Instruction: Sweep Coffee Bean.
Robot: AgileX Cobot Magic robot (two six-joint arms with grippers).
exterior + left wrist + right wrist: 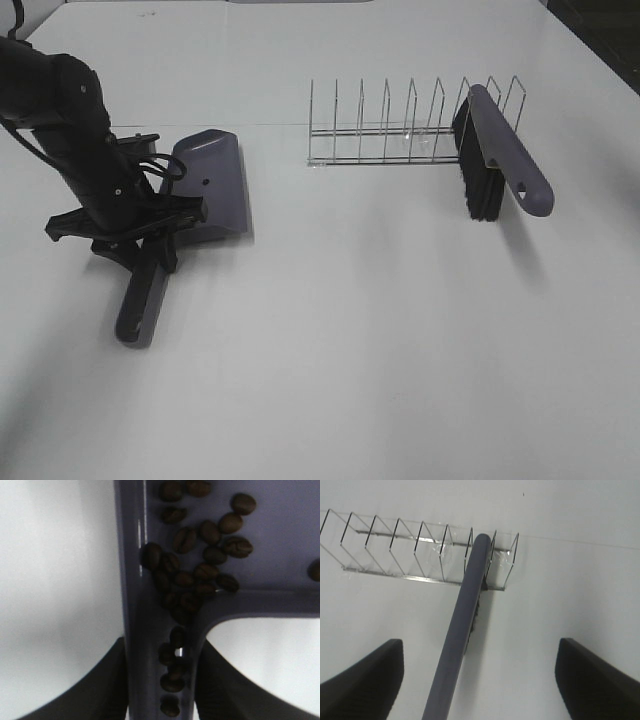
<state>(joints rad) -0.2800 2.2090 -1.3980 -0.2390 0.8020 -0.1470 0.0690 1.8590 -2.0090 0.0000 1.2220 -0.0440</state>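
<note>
The grey-purple dustpan (212,180) is at the left of the table, its handle (143,295) pointing to the front. My left gripper (135,228) is shut on the handle near the pan. In the left wrist view, dark fingers (102,690) sit on both sides of the handle (150,655). Several coffee beans (200,555) lie inside the pan at its back wall and in the handle's groove (172,677). One bean shows in the high view. My right gripper (480,685) is open and empty, above the brush (465,615).
The brush (505,150), with a grey-purple handle and black bristles (478,188), leans in the right end of a wire rack (400,135) at the back. The rack also shows in the right wrist view (410,550). The right arm is out of the high view.
</note>
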